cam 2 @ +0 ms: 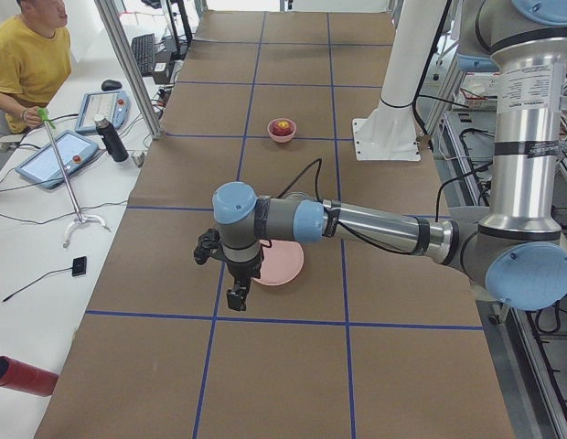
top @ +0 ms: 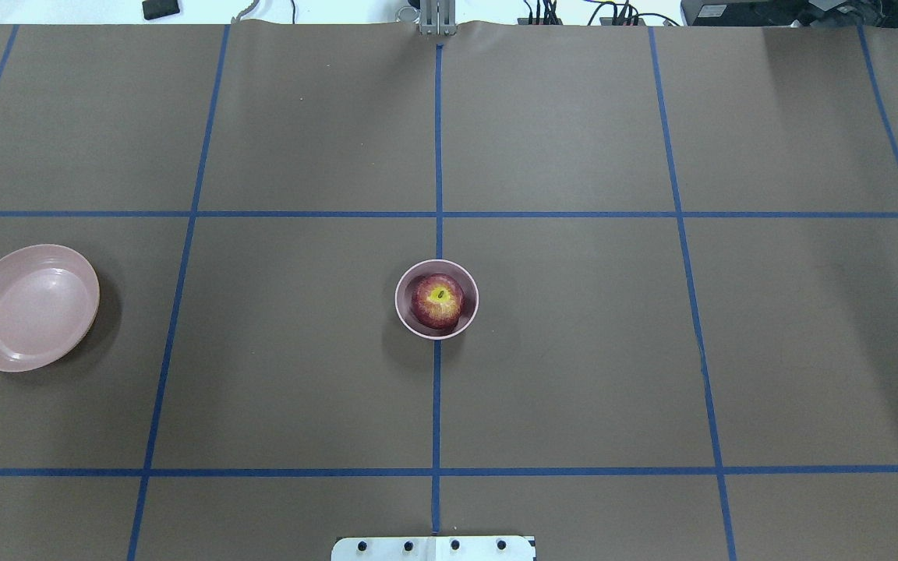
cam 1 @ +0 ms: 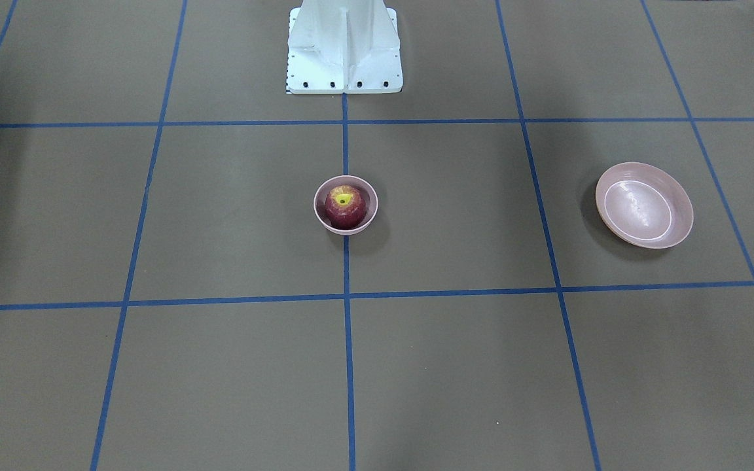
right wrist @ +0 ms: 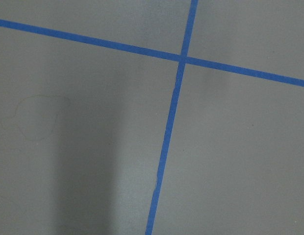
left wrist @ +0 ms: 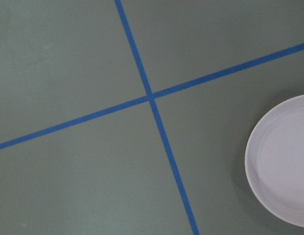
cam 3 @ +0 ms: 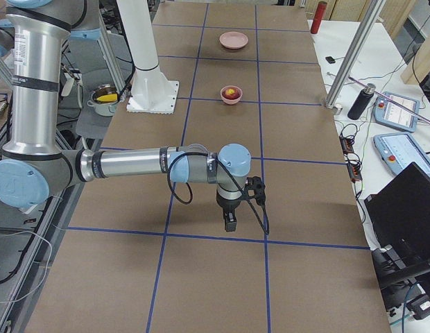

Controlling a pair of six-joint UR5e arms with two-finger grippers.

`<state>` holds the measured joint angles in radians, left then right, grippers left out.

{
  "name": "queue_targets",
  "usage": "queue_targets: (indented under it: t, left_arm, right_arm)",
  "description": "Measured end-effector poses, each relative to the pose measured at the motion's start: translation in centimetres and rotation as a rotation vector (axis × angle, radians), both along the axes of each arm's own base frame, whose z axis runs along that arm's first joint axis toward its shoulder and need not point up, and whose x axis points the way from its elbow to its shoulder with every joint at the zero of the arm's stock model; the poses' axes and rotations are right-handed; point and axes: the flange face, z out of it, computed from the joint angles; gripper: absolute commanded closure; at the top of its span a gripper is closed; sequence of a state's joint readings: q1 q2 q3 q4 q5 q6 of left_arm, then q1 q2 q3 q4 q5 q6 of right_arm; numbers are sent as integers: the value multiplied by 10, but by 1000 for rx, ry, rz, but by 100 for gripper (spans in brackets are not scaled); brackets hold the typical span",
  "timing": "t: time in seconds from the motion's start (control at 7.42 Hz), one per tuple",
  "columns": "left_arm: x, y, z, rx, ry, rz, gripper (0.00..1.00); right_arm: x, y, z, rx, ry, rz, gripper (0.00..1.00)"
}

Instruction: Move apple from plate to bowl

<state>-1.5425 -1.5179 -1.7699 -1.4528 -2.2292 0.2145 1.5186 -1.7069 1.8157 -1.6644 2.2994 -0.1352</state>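
The dark red apple [cam 1: 345,205] [top: 437,300] sits inside the small deep pink bowl [cam 1: 319,209] [top: 403,310] at the table's middle. The wide shallow pink plate [cam 1: 644,205] [top: 30,307] [left wrist: 284,161] stands empty on the robot's left side. My left gripper [cam 2: 236,297] hangs above the table just beside the plate [cam 2: 283,265], seen only in the exterior left view. My right gripper [cam 3: 229,223] hangs above bare table far from the bowl [cam 3: 231,99], seen only in the exterior right view. I cannot tell whether either is open or shut.
The white robot pedestal [cam 1: 344,46] stands behind the bowl. Blue tape lines grid the brown table. An operator [cam 2: 32,59] sits beyond the far edge with tablets and a dark bottle [cam 2: 111,139]. A red cylinder [cam 2: 23,375] lies on the side bench.
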Motion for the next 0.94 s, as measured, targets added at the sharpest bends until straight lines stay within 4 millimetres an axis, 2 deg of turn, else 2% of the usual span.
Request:
queue_targets:
  t: [0.13, 0.4, 0.67, 0.94]
  left_arm:
    - [-8, 5, 7, -13, 9, -19, 2]
    - [-11, 11, 10, -47, 57, -58, 2]
    - [-19, 14, 5, -62, 103, -105, 2]
    - [-21, 13, -9, -29, 131, -114, 2]
  right_arm:
    - [0, 0, -1, 1, 0, 0, 0]
    - [0, -2, -2, 0, 0, 4, 0]
    - [0, -3, -4, 3, -1, 5, 0]
    - [-1, -4, -6, 7, -1, 5, 0]
